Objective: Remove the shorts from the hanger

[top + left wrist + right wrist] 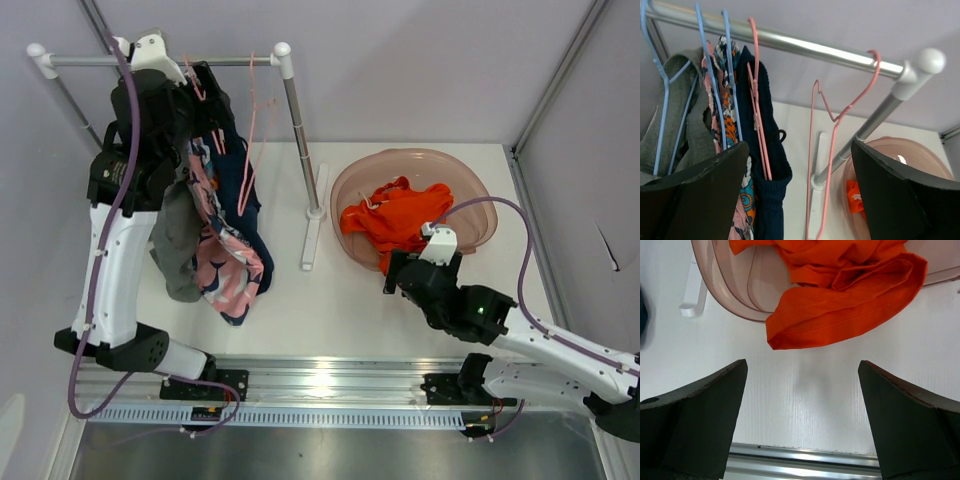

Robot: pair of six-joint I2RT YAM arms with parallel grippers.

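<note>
From above, the left gripper [190, 85] is up at the rail [100, 60], right against the crowded hangers. There the navy shorts [240, 190] hang beside a floral pair [225, 260] and a grey pair [178, 240]. The right gripper [395, 272] sits low by the basin [345, 190] that holds orange shorts [395, 220]. My worry is that a hard pull drags the neighbours along or tips the light rack. Through the left wrist camera the fingers [710, 190] stand wide apart with nothing between them. The navy shorts are draped on a pink hanger [756, 100], with blue hangers [705, 75] packed just beside and a spare pink hanger [840, 115] further along. Closing slightly off would likely pinch wire or floral cloth instead, and a sideways tug could unhook the hanger altogether. The right wrist camera shows its fingers [700, 410] apart too, over the table [805, 400], and orange cloth spills over the basin rim where a careless sweep could snag it.
</note>
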